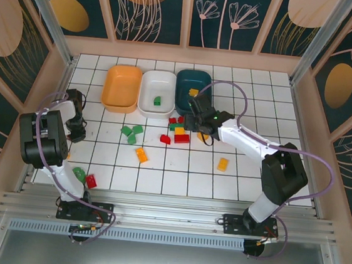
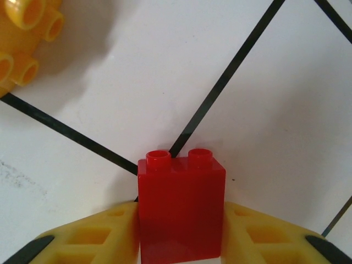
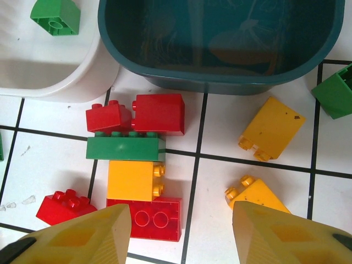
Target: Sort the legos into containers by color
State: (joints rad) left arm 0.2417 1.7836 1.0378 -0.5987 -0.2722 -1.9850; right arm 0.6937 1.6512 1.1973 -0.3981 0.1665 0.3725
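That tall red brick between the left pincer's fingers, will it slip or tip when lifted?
Likely rigid: the red brick looks like hard moulded plastic with flat sides, so the left pincer should seat squarely. Its glossy faces could slip. Being taller than wide, it might tip if nudged.

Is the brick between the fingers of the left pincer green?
No, the brick between the fingers of the left pincer is red.

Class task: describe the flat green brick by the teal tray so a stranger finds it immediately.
Find the dark teal tray, rightmost of three. In front of its left corner lies a cluster of bricks. The green brick lies between two red bricks and a yellow-orange one: the cluster's only green piece, long and flat.
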